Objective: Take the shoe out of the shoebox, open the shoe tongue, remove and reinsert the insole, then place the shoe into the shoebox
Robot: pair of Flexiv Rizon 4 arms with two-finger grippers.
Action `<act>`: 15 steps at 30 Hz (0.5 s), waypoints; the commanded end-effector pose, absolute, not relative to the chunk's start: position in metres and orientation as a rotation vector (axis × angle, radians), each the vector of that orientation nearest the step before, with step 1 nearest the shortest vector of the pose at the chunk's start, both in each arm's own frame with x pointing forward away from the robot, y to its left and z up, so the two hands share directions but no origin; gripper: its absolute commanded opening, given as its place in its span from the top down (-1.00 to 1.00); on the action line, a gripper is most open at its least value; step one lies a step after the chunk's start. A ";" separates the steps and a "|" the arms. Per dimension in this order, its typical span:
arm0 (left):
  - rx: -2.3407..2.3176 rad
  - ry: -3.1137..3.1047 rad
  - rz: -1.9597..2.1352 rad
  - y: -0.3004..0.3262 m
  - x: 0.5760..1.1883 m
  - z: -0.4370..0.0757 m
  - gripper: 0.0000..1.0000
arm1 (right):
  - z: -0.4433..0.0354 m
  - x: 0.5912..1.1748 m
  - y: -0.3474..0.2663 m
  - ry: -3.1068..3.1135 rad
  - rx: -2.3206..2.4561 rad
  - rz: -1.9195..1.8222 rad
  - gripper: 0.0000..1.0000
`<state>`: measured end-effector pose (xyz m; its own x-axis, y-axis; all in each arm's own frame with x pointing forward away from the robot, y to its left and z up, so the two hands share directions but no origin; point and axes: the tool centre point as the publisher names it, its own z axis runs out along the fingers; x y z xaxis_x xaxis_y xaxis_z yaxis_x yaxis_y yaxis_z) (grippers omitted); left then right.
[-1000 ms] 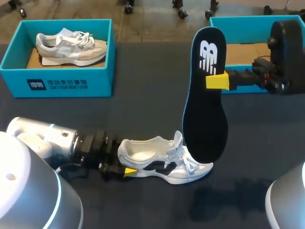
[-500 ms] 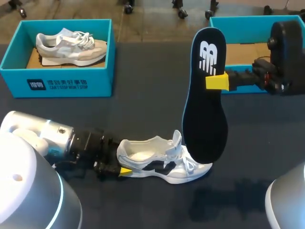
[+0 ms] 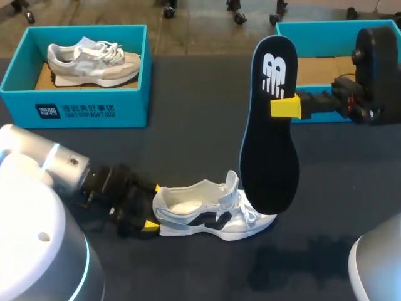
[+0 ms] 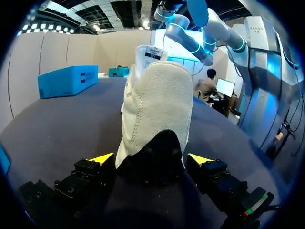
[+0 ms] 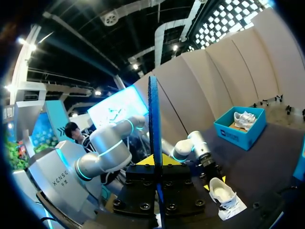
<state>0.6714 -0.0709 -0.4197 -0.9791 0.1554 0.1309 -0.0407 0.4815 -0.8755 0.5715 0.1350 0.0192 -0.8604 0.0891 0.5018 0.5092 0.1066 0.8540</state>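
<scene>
Leftward toward eight o'clock, the left gripper (image 3: 150, 208) has dragged the shoe (image 3: 213, 213), fingers open at the heel, on the table (image 3: 188, 144) at six o'clock. With the right gripper (image 3: 285, 106) pinching the upright insole (image 3: 269, 144), feed its toe end in slowly, heel braced.

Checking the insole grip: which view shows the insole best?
The head view: the whole insole shows, held by the right gripper. The right wrist view shows only its edge; the left wrist view, nothing clear.
</scene>
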 end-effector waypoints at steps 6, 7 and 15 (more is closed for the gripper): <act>-0.099 -2.553 1.478 -0.069 0.669 -0.412 -1.00 | 0.019 0.575 0.138 -2.067 -0.587 -1.804 1.00; -0.099 -2.553 1.478 -0.069 0.669 -0.412 -1.00 | 0.019 0.575 0.138 -2.067 -0.587 -1.804 1.00; 0.036 -3.022 0.550 -0.053 0.665 -0.407 -1.00 | 0.019 0.575 0.138 -2.067 -0.587 -1.804 1.00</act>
